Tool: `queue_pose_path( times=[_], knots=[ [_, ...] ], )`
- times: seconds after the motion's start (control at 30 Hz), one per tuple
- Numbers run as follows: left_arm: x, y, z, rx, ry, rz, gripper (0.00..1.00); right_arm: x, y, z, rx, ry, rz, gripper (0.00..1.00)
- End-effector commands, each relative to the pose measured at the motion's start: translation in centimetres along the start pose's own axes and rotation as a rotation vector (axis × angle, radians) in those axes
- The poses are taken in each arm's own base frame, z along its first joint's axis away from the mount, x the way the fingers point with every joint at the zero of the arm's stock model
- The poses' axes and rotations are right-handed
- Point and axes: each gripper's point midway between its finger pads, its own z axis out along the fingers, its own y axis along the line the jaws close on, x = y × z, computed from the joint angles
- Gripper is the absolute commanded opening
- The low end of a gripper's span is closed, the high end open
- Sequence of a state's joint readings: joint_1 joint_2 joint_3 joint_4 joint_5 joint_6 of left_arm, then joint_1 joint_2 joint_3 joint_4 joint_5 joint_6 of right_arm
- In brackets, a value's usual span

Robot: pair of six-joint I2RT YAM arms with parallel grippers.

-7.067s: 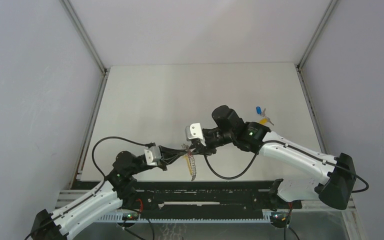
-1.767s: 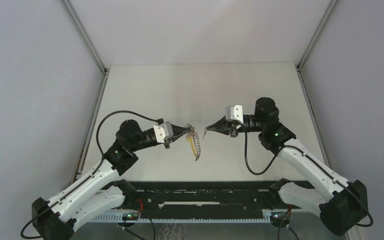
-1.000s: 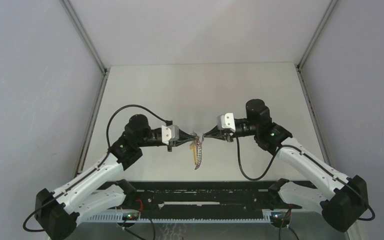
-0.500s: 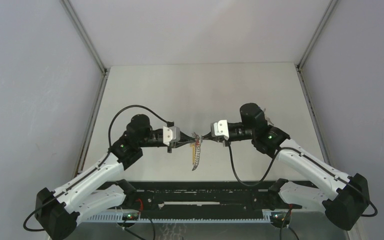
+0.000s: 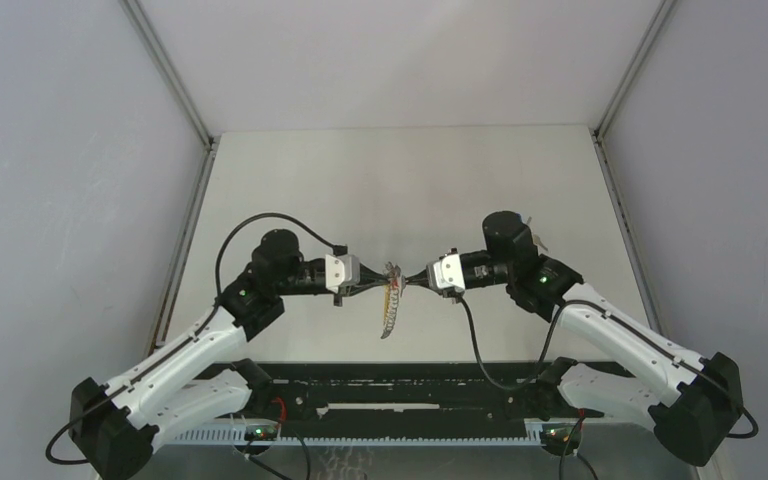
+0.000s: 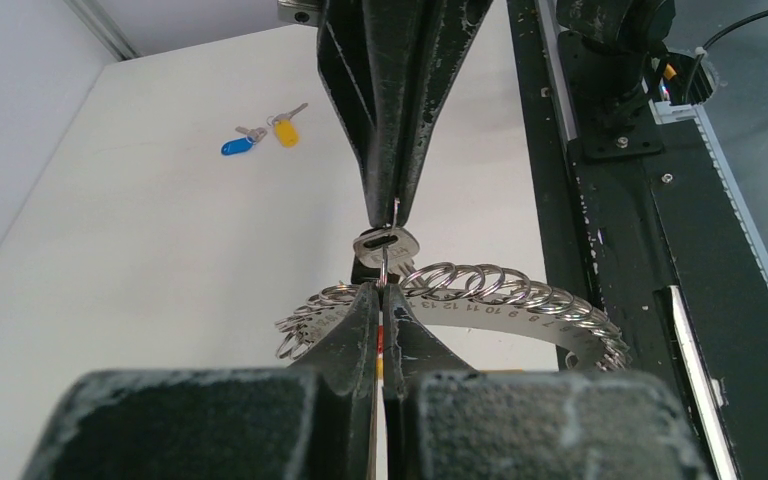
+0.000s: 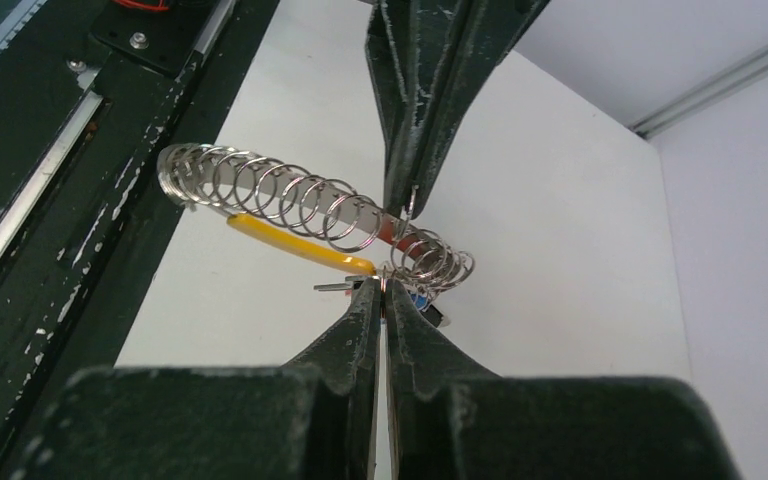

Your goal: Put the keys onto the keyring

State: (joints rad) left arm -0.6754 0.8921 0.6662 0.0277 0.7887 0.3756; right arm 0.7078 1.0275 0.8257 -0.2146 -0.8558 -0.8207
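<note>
The keyring [image 5: 390, 303] is a curved numbered metal strip carrying many small split rings, with a yellow section [image 7: 300, 245] and red and blue pieces; it hangs above the table between my arms. My left gripper [image 5: 378, 283] is shut on one split ring of it; in the left wrist view its tips [image 6: 380, 292] pinch that ring. My right gripper [image 5: 413, 280] is shut on a small silver key [image 6: 385, 242] and holds it tip to tip against the left gripper [image 7: 410, 195]. The ring appears to pass through the key's head. A blue key [image 6: 233, 146] and a yellow key [image 6: 285, 132] lie on the table.
The black rail [image 5: 410, 380] with the arm bases runs along the near edge under the hanging keyring. Grey walls and metal frame posts [image 5: 165, 70] close in the white table [image 5: 390, 180]. The two loose keys lie at the right, mostly hidden by my right arm in the top view.
Both grippers have closed in on each other. The right gripper with the key has moved left until it meets the ring held by the left gripper.
</note>
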Motion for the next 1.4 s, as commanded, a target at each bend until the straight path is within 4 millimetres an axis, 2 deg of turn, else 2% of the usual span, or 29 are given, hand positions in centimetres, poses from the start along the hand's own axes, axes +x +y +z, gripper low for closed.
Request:
queue_pose_path(
  times=[0.0, 0.67, 1.37],
  knots=[
    [-3.8, 0.8, -0.7, -0.019, -0.077, 0.112, 0.00, -2.0, 0.0, 0.0, -0.018, -0.084, -0.160, 0.00],
    [-3.0, -0.2, -0.6, 0.032, -0.066, 0.135, 0.00, -1.5, -1.3, 1.0, 0.029, 0.007, -0.161, 0.00],
    [-2.2, 0.7, -0.6, -0.056, 0.008, 0.168, 0.00, -2.6, -1.5, 0.9, 0.089, 0.022, -0.124, 0.00]
  ],
)
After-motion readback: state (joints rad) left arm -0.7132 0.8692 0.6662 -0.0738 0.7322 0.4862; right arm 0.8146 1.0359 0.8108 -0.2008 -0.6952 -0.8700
